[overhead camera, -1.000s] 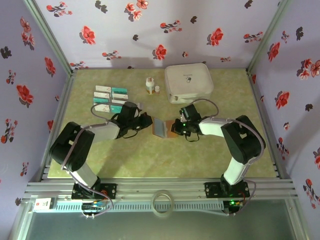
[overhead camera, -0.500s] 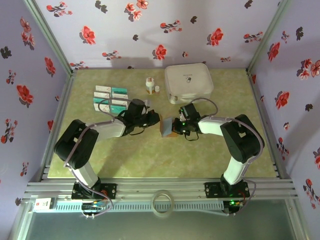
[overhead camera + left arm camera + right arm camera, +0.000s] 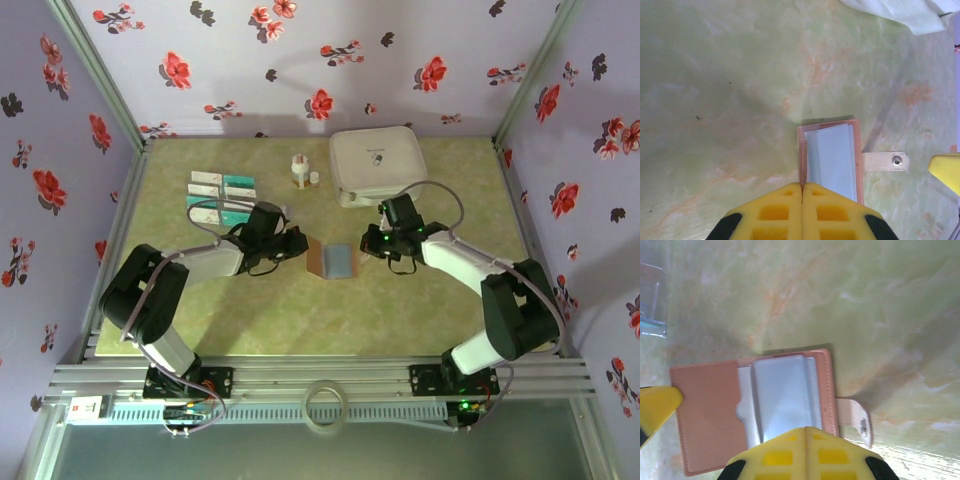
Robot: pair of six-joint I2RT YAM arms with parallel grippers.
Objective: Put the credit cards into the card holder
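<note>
**Top external view.** Compared with half a second ago, the small reddish-brown leather-like card holder [image 3: 333, 261] is now spread open at the desk's centre instead of half folded. The right arm has been swung outward toward 4 o'clock. The left tool [image 3: 297, 247] is seen at the holder's 9 o'clock edge, and the right tool [image 3: 372, 246] just beside its 3 o'clock edge. The flat white and teal credit cards [image 3: 222, 197] are laid in two columns at 10 o'clock, well apart from the holder. A large white rounded-square zip case [image 3: 378, 163] is set at 1 o'clock and a small white bottle [image 3: 299, 170] at 12 o'clock. The desk [image 3: 420, 310] is surfaced in mottled green-yellow marble pattern and enclosed by lilac walls [image 3: 300, 60] printed with red and black flowers.

**Left wrist view.** The left tool [image 3: 802, 192] is pressed closed, with the card holder's [image 3: 832, 160] thin cover, seen edge-on, pinched in the seam. A glossy grey sleeve is shown inside. A tan strap [image 3: 885, 161] with a metal snap is extended at 3 o'clock.

**Right wrist view.** The right tool [image 3: 806, 435] is closed, with nothing seen gripped. The card holder's [image 3: 710, 410] stitched cover is seen at 9 o'clock.
</note>
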